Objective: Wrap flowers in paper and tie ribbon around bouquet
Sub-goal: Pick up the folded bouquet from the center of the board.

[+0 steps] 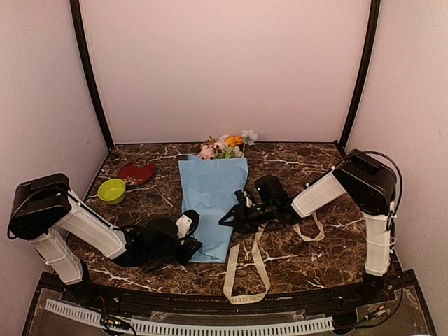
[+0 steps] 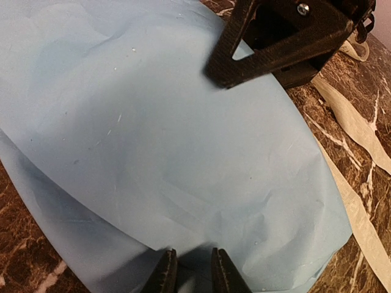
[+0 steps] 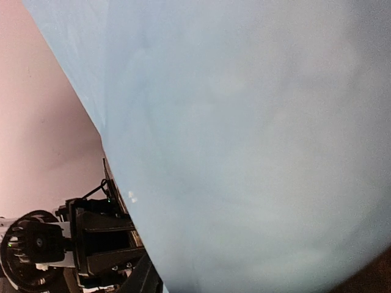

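Observation:
The light-blue paper (image 1: 210,203) lies lengthwise on the marble table, folded over the flowers (image 1: 225,145), whose orange, pink and white blooms stick out at its far end. My left gripper (image 1: 190,231) is at the paper's near left edge. In the left wrist view its fingers (image 2: 164,276) stand a narrow gap apart with the paper (image 2: 171,140) running in between them. My right gripper (image 1: 232,213) is at the paper's right edge. The paper (image 3: 256,140) fills the right wrist view, where one finger (image 3: 143,278) shows and the other is hidden. The cream ribbon (image 1: 245,274) lies looped near the front edge.
A green bowl (image 1: 112,190) and a red dish (image 1: 136,173) sit at the left, behind my left arm. More ribbon (image 1: 309,228) trails under the right arm. Pink walls close in the back and both sides.

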`<state>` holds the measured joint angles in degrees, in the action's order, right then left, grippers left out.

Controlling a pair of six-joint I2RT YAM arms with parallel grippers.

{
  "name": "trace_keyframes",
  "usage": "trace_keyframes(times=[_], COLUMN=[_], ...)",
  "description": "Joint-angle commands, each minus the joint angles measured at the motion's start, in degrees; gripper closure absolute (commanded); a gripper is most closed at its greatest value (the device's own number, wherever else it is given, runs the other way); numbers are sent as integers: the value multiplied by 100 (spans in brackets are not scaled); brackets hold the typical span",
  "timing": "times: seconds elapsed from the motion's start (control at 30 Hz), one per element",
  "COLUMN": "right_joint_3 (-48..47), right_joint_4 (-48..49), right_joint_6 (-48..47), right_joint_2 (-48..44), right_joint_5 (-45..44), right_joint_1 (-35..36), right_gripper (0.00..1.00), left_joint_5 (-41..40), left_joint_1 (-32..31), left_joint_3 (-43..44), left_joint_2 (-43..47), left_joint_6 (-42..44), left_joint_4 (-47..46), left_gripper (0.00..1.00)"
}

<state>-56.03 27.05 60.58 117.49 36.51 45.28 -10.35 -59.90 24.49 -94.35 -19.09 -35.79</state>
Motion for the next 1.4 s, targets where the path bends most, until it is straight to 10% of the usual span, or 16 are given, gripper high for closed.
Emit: trace_keyframes(times=[0.0, 0.1, 0.53, 1.13, 1.37], right_joint_3=[23, 17, -216, -482, -582], right_joint_4=[240, 257, -500, -1136, -1315], right_joint_6=[176, 185, -250, -672, -784], right_joint_2=[108, 72, -155, -227, -240], right_joint_5=[78, 72, -202, -336, -365], right_joint_1=[65, 52, 34, 38, 37], right_gripper=[82, 99, 100, 100, 100], left_joint_5=[253, 245, 1782, 3491, 3229], left_joint_1=[-13, -13, -537, -1604, -1606], left_joint_3=[-313, -296, 464, 2139, 2292], left_joint_2=[-311, -160, 2025, -391, -724], left_joint_6=[-154, -121, 1837, 3869, 3831], left_joint_4=[1057, 1120, 1544, 2678, 2802], left_gripper=[81, 81, 51, 49, 66])
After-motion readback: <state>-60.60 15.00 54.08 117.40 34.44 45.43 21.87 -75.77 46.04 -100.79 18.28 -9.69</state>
